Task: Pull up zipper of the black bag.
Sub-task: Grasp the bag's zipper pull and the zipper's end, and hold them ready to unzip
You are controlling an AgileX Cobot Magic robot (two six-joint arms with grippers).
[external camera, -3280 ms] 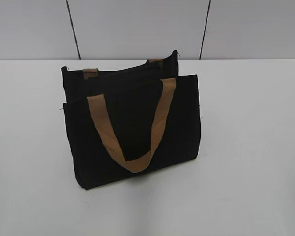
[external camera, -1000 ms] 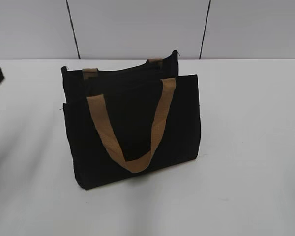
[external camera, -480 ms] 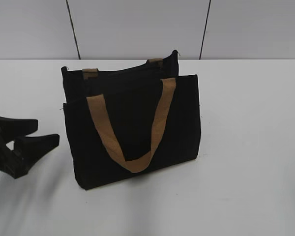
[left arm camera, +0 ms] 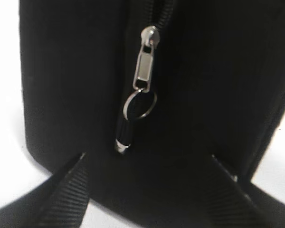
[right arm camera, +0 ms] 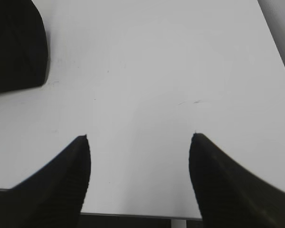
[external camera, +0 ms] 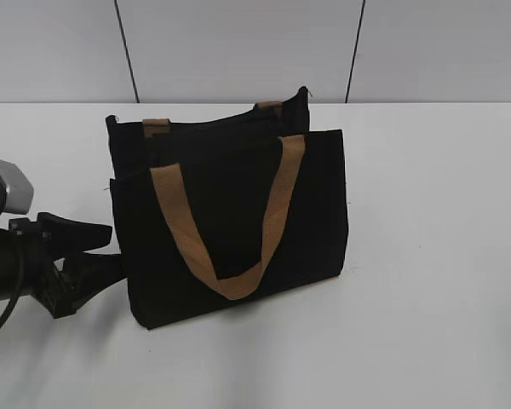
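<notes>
the white table (external camera: 443, 256) held the black bag (external camera: 230, 221), upright near the middle. the left gripper (external camera: 102, 247) sat at the bag's left end, jaws spread wide and holding nothing. the right gripper (right arm camera: 140, 142) hung open and empty over bare table. the zipper (left arm camera: 145, 66) lay on the bag's left end.

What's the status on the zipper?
Left gripper open at bag's left end, fingers flanking zipper, not gripping. Right gripper open over table. Nothing blocking.
</notes>
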